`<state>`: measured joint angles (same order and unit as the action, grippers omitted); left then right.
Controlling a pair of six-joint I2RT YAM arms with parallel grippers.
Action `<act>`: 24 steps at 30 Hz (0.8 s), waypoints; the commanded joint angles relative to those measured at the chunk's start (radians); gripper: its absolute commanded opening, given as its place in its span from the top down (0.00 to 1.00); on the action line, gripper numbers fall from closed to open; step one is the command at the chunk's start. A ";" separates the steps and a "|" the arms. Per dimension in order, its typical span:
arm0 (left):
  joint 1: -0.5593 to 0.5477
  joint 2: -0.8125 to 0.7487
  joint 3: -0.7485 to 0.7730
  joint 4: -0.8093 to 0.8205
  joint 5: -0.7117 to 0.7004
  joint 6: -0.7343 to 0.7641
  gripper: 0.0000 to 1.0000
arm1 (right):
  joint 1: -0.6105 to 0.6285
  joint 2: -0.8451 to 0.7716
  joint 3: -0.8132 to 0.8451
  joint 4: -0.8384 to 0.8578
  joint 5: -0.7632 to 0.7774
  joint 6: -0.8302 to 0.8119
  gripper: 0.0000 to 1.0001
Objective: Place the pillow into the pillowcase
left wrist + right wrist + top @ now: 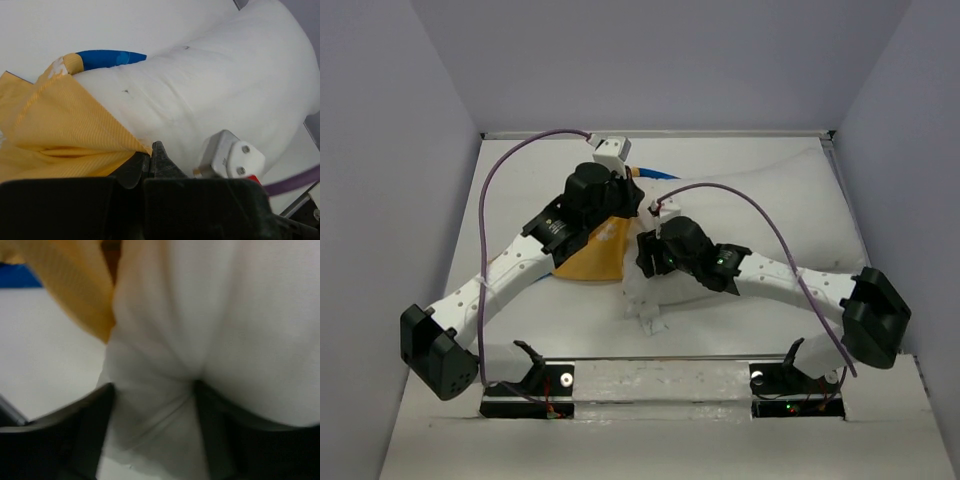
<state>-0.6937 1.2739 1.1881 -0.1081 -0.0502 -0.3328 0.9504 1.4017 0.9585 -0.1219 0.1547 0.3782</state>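
The white pillow (pixel 760 200) lies across the table's right half, and one end of it reaches into the mouth of the yellow pillowcase (pixel 595 255). My left gripper (pixel 620 215) is shut on the yellow hem of the pillowcase (pixel 55 125); its jaws (pixel 150 150) pinch the hem beside the pillow (pixel 215 85). A blue strip of the case (pixel 107 57) curls round the pillow's far side. My right gripper (pixel 642 272) stands open at the pillow's near left corner. In the right wrist view, that corner (pixel 155 430) sits between the spread fingers (pixel 95 415), with yellow cloth (pixel 80 285) at upper left.
Grey walls (pixel 390 200) enclose the white table (pixel 520 180) on three sides. Purple cables (pixel 495 170) arc over both arms. The right wrist's white camera housing (pixel 230 157) hangs close beside my left fingers. Both arm bases sit at the near edge.
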 commanded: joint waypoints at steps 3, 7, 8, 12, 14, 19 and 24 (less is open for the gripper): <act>-0.007 -0.102 -0.074 0.100 0.035 -0.049 1.00 | -0.034 0.196 0.138 0.026 0.318 0.077 1.00; -0.009 -0.154 -0.137 0.099 0.018 -0.051 1.00 | -0.081 0.107 0.100 0.187 0.324 0.090 1.00; -0.007 -0.160 -0.146 0.097 0.018 -0.052 1.00 | -0.090 0.082 0.094 0.209 0.347 0.082 1.00; -0.007 -0.174 -0.188 0.059 -0.022 -0.038 1.00 | -0.128 0.022 0.134 0.330 0.417 -0.022 1.00; -0.007 -0.189 -0.189 0.033 -0.042 -0.029 1.00 | -0.128 0.037 0.152 0.376 0.431 -0.051 1.00; -0.007 -0.205 -0.118 -0.058 -0.073 0.005 1.00 | -0.139 0.132 0.183 0.548 0.476 -0.068 1.00; -0.007 -0.202 -0.052 -0.128 0.030 0.011 1.00 | -0.139 0.308 0.268 0.627 0.588 0.001 1.00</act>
<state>-0.6937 1.1114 1.0470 -0.1940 -0.1059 -0.3439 0.8246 1.5948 1.1141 0.3054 0.5770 0.3389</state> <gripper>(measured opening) 0.018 0.029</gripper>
